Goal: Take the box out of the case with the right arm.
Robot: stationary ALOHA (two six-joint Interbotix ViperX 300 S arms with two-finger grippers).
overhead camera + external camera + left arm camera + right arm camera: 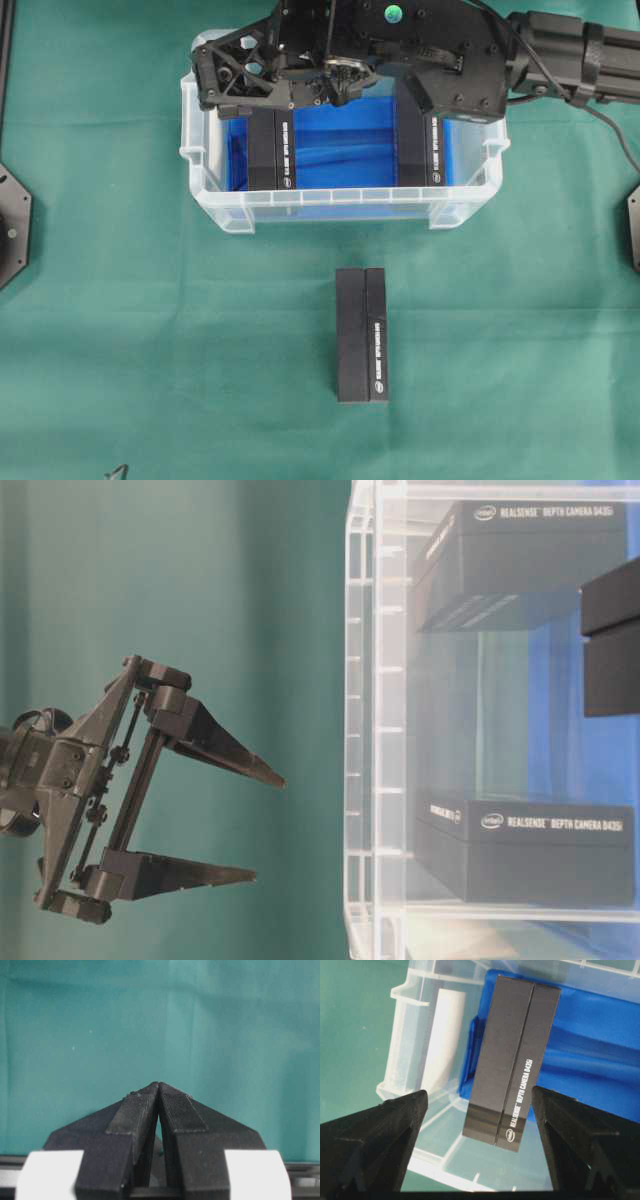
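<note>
The clear case (340, 210) with a blue floor stands at the back middle of the green table. Two black boxes lie in it: one at its left end (272, 150) and one at its right end (420, 150). My all-black right arm reaches in from the right over the case. Its gripper (480, 1091) hangs open above the left box (512, 1060), pointing down, with a finger either side of the box's width and nothing held. In the table-level view the gripper (268, 825) stays outside the case wall (375, 730). My left gripper (158, 1083) is shut over bare cloth.
A third black box (361, 335) lies on the cloth in front of the case. The right arm's body (560, 55) covers the case's back rim. Black arm bases sit at the left (10, 220) and right (634, 225) table edges.
</note>
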